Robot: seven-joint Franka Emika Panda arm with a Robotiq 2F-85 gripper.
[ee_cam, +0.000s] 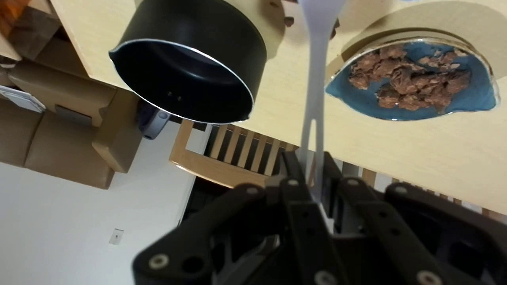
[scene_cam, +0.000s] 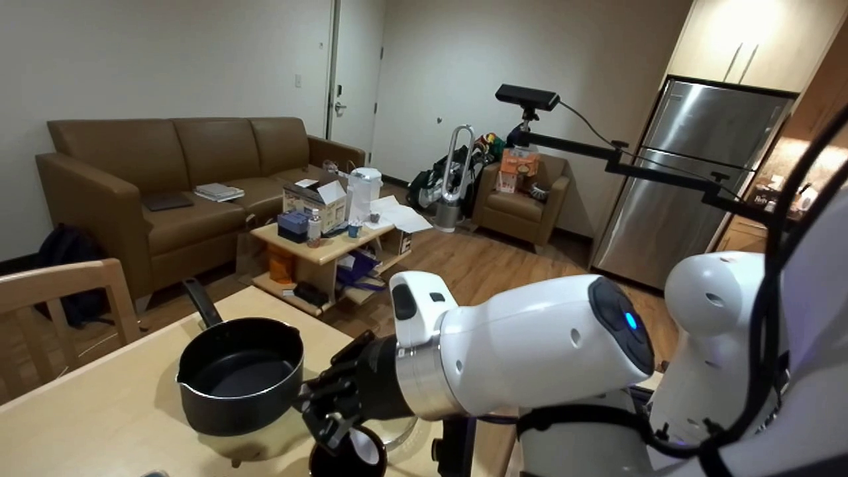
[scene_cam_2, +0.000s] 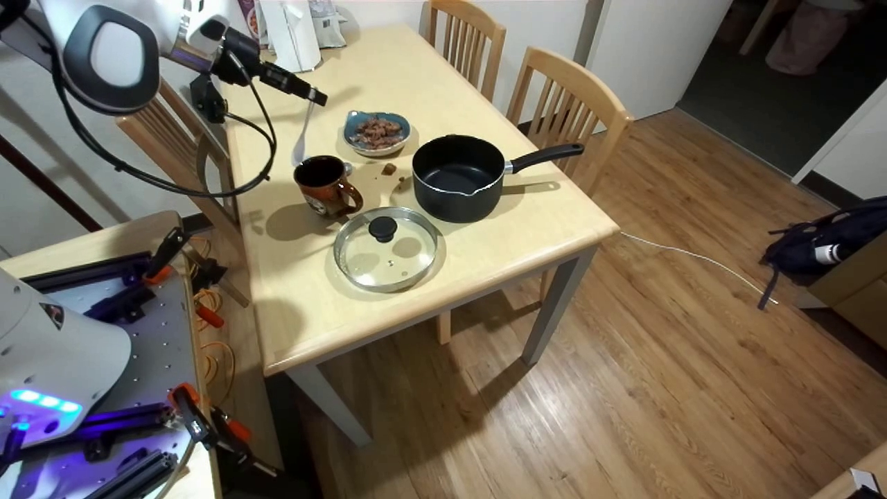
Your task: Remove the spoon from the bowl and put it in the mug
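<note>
Gripper (ee_cam: 313,166) pinching white spoon (ee_cam: 315,85) by its handle — head near rim of mug (scene_cam_2: 321,197), inside or not can't tell from here — black pot (scene_cam_2: 455,205) nearby.

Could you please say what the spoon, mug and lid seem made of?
The spoon is probably plastic: pale, smooth, slotted handle. The mug looks ceramic, with a glossy brown glaze. The lid appears transparent glass with a silvery metallic rim.

The pale wooden table (scene_cam_2: 412,83) carries a round, long-handled black saucepan (scene_cam_2: 457,201), an upright glossy brown mug (scene_cam_2: 324,196), a round, steel-rimmed glass lid (scene_cam_2: 384,260) near both, and a pale-rimmed blue dish (ee_cam: 358,99). Brown crumbs (scene_cam_2: 389,169) lie between the mug and the saucepan; a tall white package (scene_cam_2: 294,41) stands toward one end.
</note>
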